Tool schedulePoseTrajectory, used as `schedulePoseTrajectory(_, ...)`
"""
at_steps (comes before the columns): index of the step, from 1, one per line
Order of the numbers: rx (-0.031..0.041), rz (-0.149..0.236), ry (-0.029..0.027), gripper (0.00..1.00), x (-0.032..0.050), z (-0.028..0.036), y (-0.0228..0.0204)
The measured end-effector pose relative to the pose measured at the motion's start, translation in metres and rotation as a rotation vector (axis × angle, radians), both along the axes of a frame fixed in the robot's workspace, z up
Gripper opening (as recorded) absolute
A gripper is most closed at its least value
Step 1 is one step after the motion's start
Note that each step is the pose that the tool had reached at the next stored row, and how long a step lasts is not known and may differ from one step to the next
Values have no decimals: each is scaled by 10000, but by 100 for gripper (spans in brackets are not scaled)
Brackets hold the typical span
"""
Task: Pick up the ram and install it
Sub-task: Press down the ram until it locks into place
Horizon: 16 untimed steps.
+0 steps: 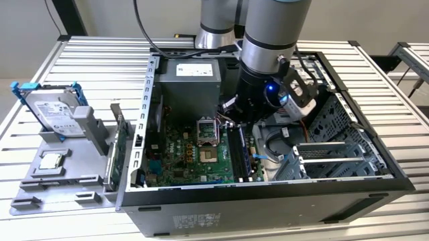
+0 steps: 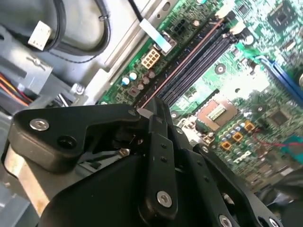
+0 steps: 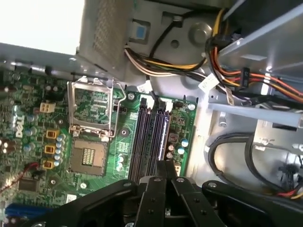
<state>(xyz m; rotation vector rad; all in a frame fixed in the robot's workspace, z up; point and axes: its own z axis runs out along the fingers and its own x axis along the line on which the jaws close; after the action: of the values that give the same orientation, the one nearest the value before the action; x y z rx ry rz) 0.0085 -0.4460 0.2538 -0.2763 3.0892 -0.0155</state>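
Observation:
The ram (image 1: 249,153) is a thin dark blue-green stick standing edge-up along the memory slot nearest the drive cage inside the open computer case (image 1: 268,193). In both wrist views it shows as a narrow dark strip (image 2: 184,59) (image 3: 164,137) running from the fingertips to the slot's white end clip. My gripper (image 1: 232,119) (image 2: 154,106) (image 3: 165,165) reaches down into the case over the slots. Its black fingers are closed together on the ram's upper edge, about mid-length. The part of the stick under the fingers is hidden.
An open processor socket (image 3: 90,156) lies beside the slots. The power supply (image 1: 188,75) and its cable bundle (image 3: 222,71) crowd the far end, the drive cage (image 1: 335,150) one side. Outside the case, a grey holder (image 1: 47,175) carries a hard drive (image 1: 57,108) and a green card (image 1: 119,150).

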Motion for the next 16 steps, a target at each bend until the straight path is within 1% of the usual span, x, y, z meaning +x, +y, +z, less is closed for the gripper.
schedulePoseTrajectory(16, 0, 2915, -2, 0, 0, 1, 0)
